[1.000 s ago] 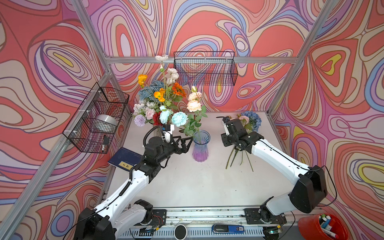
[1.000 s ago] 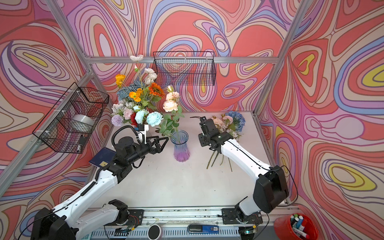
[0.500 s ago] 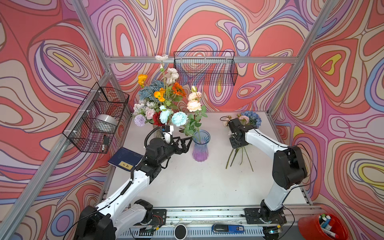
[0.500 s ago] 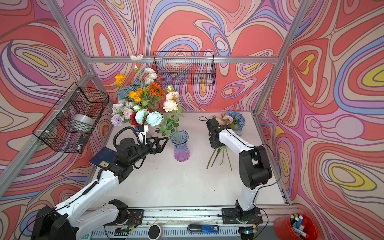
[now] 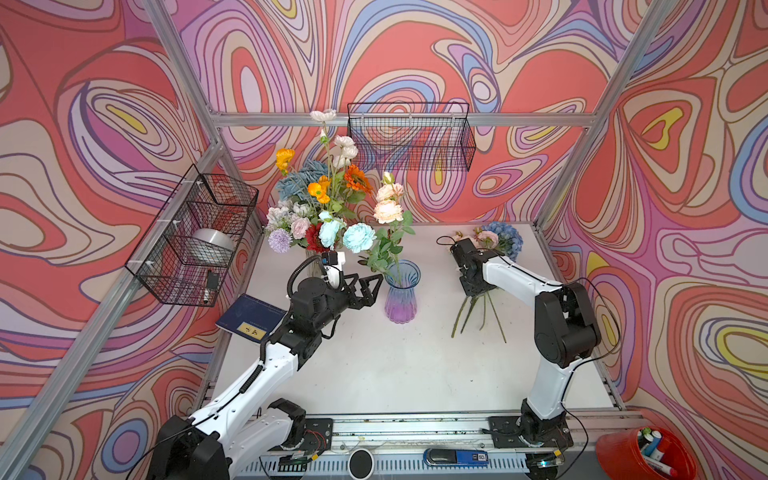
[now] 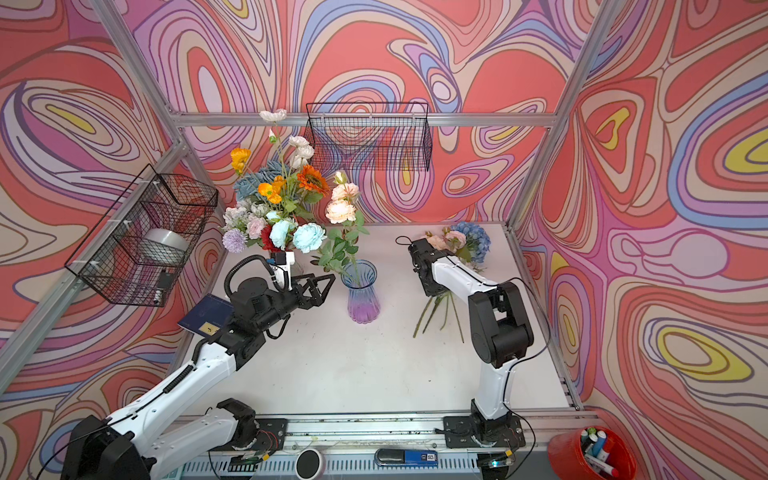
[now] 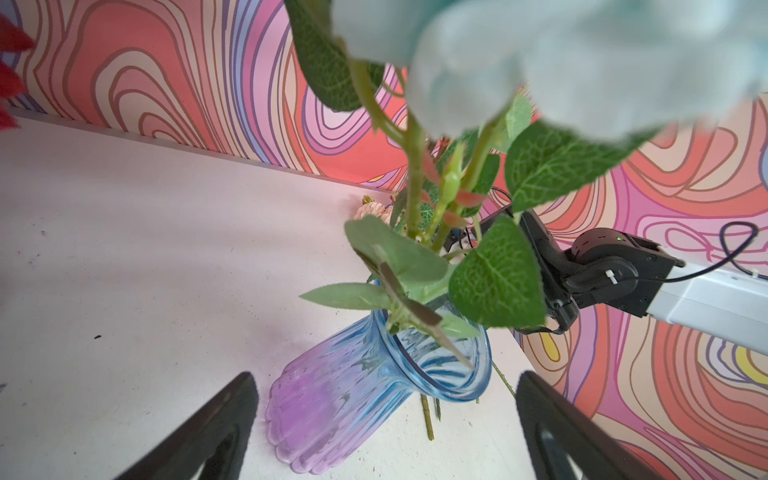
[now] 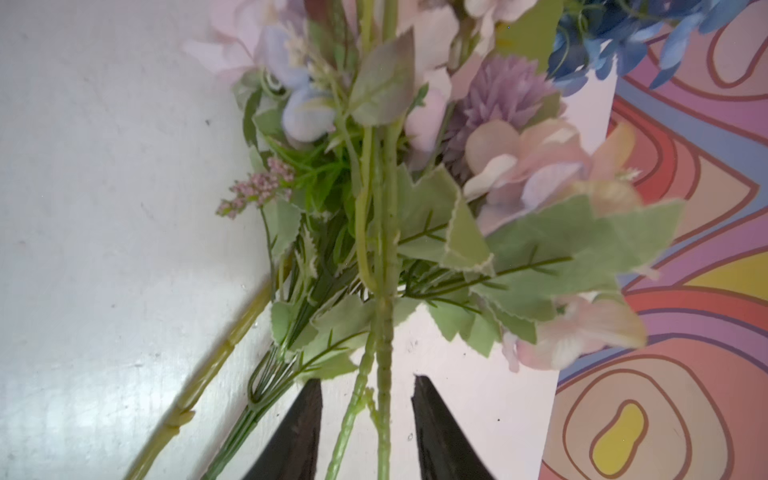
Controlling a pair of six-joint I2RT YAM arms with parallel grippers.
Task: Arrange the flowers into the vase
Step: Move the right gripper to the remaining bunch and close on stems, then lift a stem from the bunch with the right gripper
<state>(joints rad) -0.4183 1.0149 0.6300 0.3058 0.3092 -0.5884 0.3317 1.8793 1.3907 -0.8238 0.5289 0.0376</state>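
The left gripper (image 5: pixel 371 289) hovers empty just left of the blue-to-purple glass vase (image 5: pixel 401 297), jaws spread wide; its best use is probably steadying that vase, which already holds a peach rose spray (image 5: pixel 388 210). Further right, the right gripper (image 8: pixel 366 379) is down over the loose flowers (image 5: pixel 492 241) lying on the table (image 5: pixel 395 374), jaws partly apart and straddling two thin green stems (image 8: pixel 384 332) without pinching them. It should centre on one stem, clamp firmly below the leaves, then lift straight so the neighbours drop away. Whether those stems belong to one flower is unclear; both top views hide the right fingertips, and the wrist view cuts off the stem ends
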